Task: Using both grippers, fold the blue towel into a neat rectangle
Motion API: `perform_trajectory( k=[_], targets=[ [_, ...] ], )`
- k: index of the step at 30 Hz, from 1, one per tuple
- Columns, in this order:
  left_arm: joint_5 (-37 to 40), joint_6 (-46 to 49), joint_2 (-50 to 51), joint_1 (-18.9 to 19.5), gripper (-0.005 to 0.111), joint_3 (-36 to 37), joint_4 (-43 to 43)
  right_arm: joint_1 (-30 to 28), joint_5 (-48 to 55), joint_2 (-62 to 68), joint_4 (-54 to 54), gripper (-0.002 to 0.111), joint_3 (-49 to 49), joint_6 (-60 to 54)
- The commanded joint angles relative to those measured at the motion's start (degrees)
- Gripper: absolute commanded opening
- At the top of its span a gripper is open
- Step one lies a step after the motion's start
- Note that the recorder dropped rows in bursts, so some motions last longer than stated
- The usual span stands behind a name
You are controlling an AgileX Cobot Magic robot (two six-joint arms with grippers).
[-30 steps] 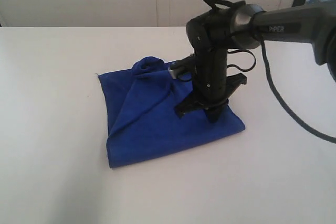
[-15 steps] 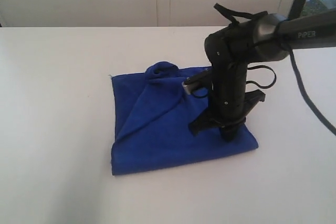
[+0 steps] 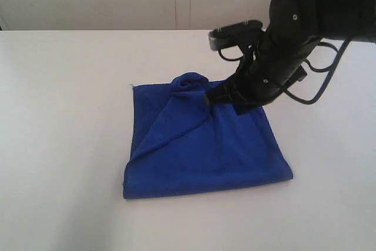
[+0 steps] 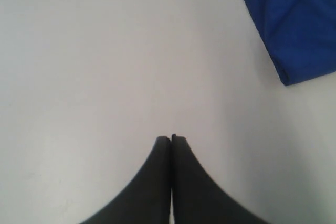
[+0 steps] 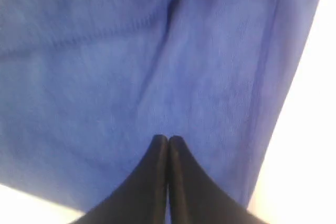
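Right claw (image 5: 168, 139) closed empty over the blue towel (image 3: 200, 151); left claw (image 4: 171, 137) closed above bare table (image 4: 79, 51); fold judged half-done, bunched far corner (image 3: 188, 82) needs regripping next.

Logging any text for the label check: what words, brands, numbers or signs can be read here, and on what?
No readable text in any view. The blue towel is plain, the white table carries no marks, and the black right arm shows no legible lettering from this angle.
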Motion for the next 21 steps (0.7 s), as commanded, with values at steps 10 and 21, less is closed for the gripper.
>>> perform_trajectory(
  k=[10, 21],
  targets=[
    [0.3, 0.2, -0.4, 0.2, 0.0, 0.4, -0.3, -2.2, -6.4, 2.0, -6.0, 0.0, 8.0, 1.3],
    [0.3, 0.2, -0.4, 0.2, 0.0, 0.4, -0.3, -3.4, -9.7, 2.6, -6.5, 0.0, 17.8, 4.5]
  ],
)
